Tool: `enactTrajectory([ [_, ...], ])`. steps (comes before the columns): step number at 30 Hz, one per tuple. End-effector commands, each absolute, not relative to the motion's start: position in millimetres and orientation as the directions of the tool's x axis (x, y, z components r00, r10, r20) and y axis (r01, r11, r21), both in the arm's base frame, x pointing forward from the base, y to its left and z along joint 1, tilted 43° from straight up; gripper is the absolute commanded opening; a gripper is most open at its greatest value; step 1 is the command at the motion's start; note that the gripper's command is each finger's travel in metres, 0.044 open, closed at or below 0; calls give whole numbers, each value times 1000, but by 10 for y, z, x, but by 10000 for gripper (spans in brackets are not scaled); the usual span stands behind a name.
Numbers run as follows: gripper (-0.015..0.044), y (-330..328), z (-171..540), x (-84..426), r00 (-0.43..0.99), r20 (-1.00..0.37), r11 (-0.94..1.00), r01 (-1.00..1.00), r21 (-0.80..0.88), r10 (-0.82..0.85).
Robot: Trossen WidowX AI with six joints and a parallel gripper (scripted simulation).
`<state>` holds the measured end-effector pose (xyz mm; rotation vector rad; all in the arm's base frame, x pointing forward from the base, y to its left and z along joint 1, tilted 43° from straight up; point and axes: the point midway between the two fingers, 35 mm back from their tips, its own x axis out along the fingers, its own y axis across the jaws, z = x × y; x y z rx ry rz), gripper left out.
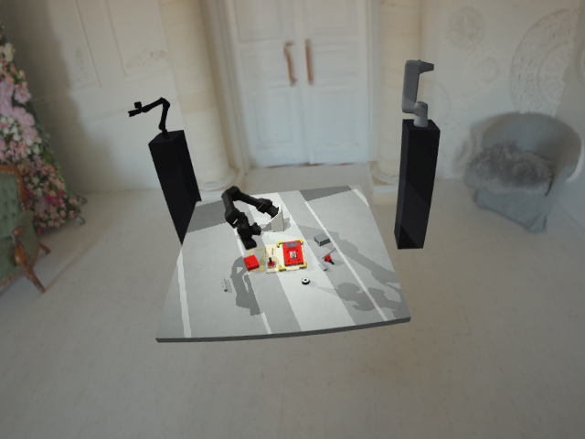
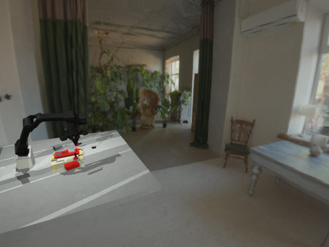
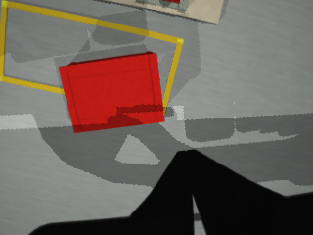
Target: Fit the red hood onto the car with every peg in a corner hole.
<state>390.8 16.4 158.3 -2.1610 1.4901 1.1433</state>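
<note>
As you look at the top view, the hood lies on the surface, nearer its left edge than its right, flat face upward. You see it set askew across one end of the yellow outline, separate from the car chassis. The chassis sits in its jig on the side toward the surface's right edge, with the engine block in place and its deck uncovered. Your tool is closed, with nothing between its fingers, and hangs above the surface, apart from the hood. Note the wheel between the jig and the surface's front edge, and the grey block beyond the jig toward the back right corner. The pegs are too small for you to tell apart.
</note>
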Motion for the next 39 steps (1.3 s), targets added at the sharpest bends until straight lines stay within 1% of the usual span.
enactTrajectory([
  [1,0,161,1574,3910,155,-735,-433,-878,204,-660],
  [3,53,134,1558,3903,154,-735,-397,-902,167,-660],
  [4,79,100,1537,3893,154,-735,-350,-929,121,-660],
  [7,157,-26,1460,3852,151,-735,-163,-985,-56,-661],
  [10,236,-150,1382,3800,148,-735,36,-973,-228,-661],
  [14,341,-314,1276,3716,144,-735,294,-852,-433,-663],
  [18,440,-472,1168,3615,141,-733,514,-626,-586,-665],
  [20,440,-542,1119,3563,139,-732,593,-497,-634,-667],
  [22,440,-566,1101,3544,138,-732,618,-447,-647,-667],
  [39,440,-603,1059,3556,138,-732,618,-447,-647,-667],
])
